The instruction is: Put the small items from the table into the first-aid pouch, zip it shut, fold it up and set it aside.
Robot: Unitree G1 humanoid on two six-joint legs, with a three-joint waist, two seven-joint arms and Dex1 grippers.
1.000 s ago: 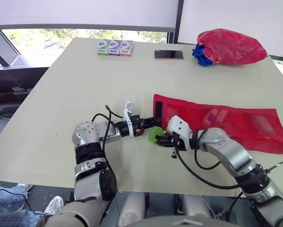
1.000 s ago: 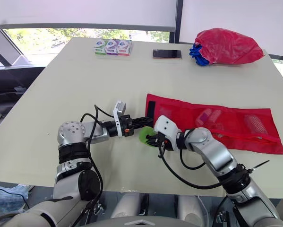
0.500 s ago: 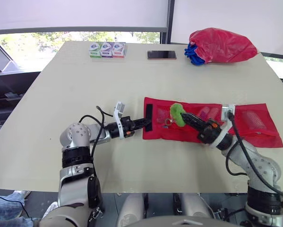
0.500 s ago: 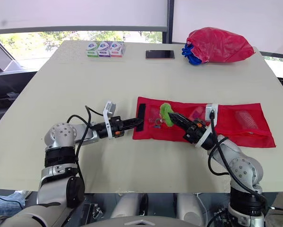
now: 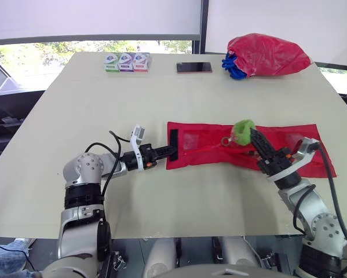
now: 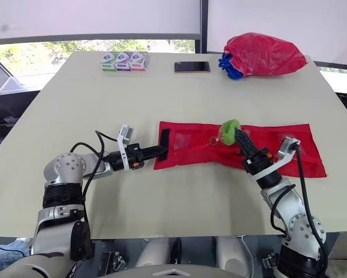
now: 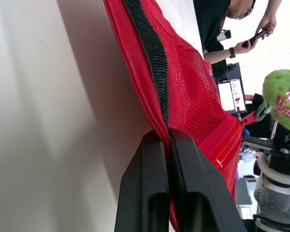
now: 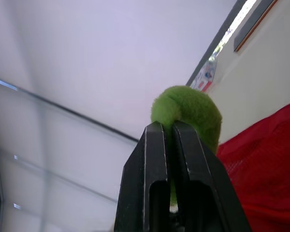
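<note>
- Flat red mesh first-aid pouch (image 5: 202, 152): red all over, with a black band (image 5: 173, 145) across one end.
- Green fuzzy item (image 5: 241, 130): lime green, with a red-and-white checked ribbon (image 7: 283, 107).
- Table (image 5: 103, 98): plain cream.
- Crumpled red bag (image 5: 266, 55): red, with blue cords (image 5: 230, 65).
- Three small boxes (image 5: 125, 62): white, trimmed green, purple and red.
- Flat phone (image 5: 193, 68): dark face, reddish edge.
- Left pincer (image 5: 172, 151) and right pincer (image 5: 255, 137): black fingers.

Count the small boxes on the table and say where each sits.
3, side by side at the far edge of the table, on the robot's left: green box outermost, purple box in the middle, red box nearest the phone. None looks hidden.
</note>
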